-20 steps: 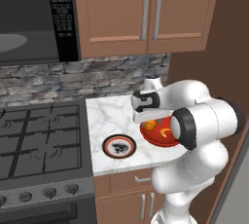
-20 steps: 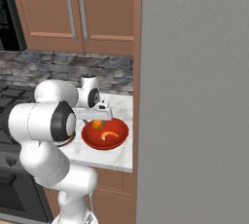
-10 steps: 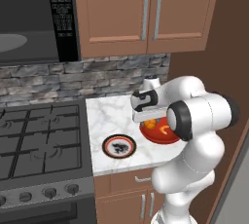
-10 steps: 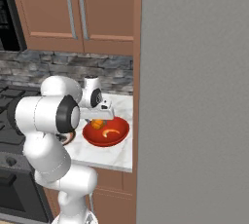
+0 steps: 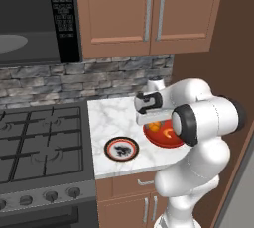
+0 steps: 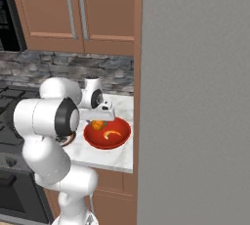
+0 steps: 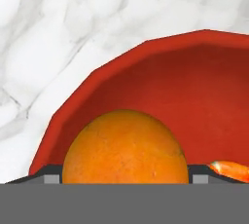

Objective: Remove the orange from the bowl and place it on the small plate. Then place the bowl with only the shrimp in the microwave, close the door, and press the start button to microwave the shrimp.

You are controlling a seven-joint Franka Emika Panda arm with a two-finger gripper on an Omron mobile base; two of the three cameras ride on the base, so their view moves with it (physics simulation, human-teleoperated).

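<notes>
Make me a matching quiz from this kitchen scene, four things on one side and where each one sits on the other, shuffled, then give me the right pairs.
Things:
1. orange
2. plate
3. microwave
4. bowl

Places:
A. above the stove
B. on the marble counter, holding fruit and shrimp
C. inside the bowl, between the fingers
D. on the counter between stove and bowl

Pairs: 1-C, 2-D, 3-A, 4-B
</notes>
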